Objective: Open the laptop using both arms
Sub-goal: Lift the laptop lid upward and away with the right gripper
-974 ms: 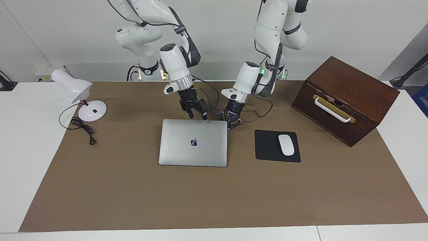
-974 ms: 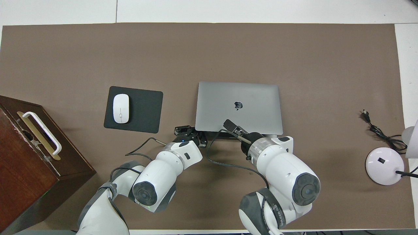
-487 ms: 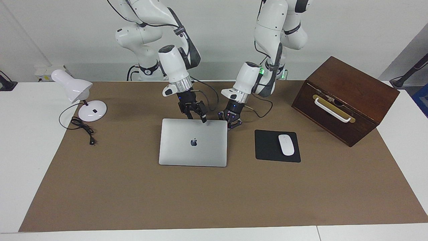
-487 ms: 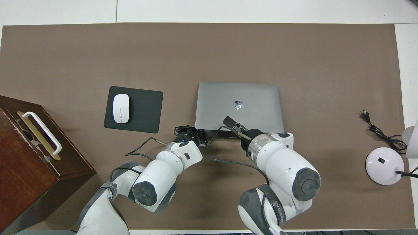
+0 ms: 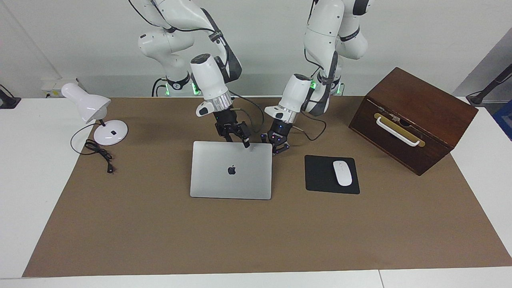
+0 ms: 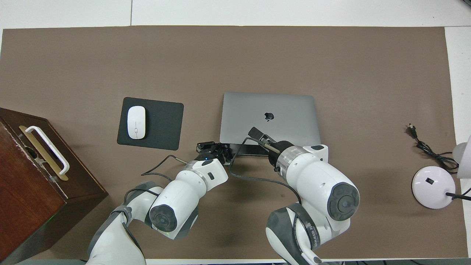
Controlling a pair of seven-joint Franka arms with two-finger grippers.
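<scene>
The silver laptop [image 5: 231,170] lies on the brown mat with its apple logo up. Its lid edge nearest the robots is raised a little, and a dark gap [image 6: 245,149] shows under it. My right gripper [image 5: 238,141] is open at that edge. One of its fingers [image 6: 254,132] reaches over the lid; the other is at the edge, mostly hidden by the wrist. My left gripper [image 5: 279,149] is shut. It is low beside the laptop's corner nearest the robots, toward the left arm's end, and holds nothing. In the overhead view the left gripper [image 6: 216,148] touches that corner.
A black mouse pad [image 5: 320,176] with a white mouse [image 5: 342,173] lies beside the laptop toward the left arm's end. A brown wooden box [image 5: 412,118] with a white handle stands past it. A white desk lamp [image 5: 96,116] and its cable [image 5: 98,154] are at the right arm's end.
My right gripper has moved a little at the laptop's near edge and the lid there has lifted slightly more, widening the dark gap. My left gripper has stayed at the corner.
</scene>
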